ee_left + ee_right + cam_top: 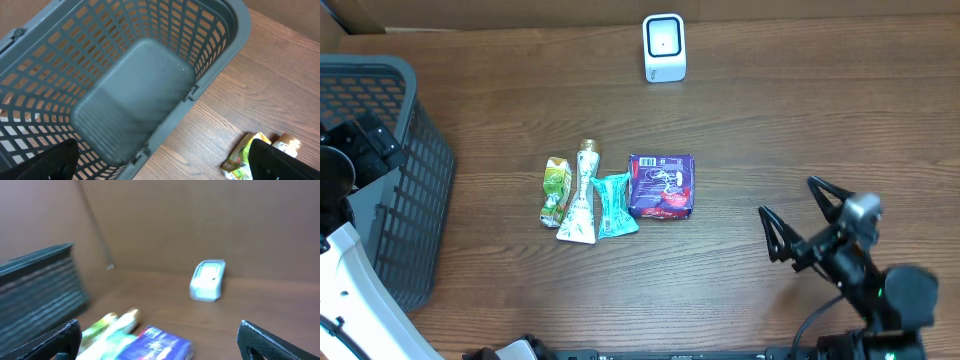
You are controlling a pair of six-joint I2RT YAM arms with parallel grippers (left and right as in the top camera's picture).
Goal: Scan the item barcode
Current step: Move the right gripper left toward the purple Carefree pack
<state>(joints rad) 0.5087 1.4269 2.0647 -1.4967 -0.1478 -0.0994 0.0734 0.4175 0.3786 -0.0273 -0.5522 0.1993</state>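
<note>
**Pre-grasp: nothing picked, both tools empty**

Far left: grey basket (pixel 390 180), with the left tool (pixel 162 162) parked above it, fingers spread wide, holding nothing. Leave it there, out of the way.

Centre: four items lie in a row on the surface (pixel 800 110), touching or nearly so: green pouch (pixel 555 190), gold-capped pouch (pixel 582 195), teal pouch (pixel 615 203), purple packet (pixel 662 185). The purple packet is at the right end, so in my judgement it's the natural first pick. There's light print along its top edge; too small to tell if that's the barcode.

Scanner (pixel 664 47) is white, standing at the back of the surface, well apart from the row, roughly in line with the packet.

Right: right tool (pixel 787 196), fingers fully apart, empty, off the packet's right side and not touching it.

How I'd do it:
- Approach the packet from its free right edge, clear of the teal pouch.
- Pinch an edge, not the printed face, so the code isn't covered.
- Flat film pack, likely slippery: close firmly before lifting.
- Present the code side square to the scanner's window; rotate if there's no read.
</note>
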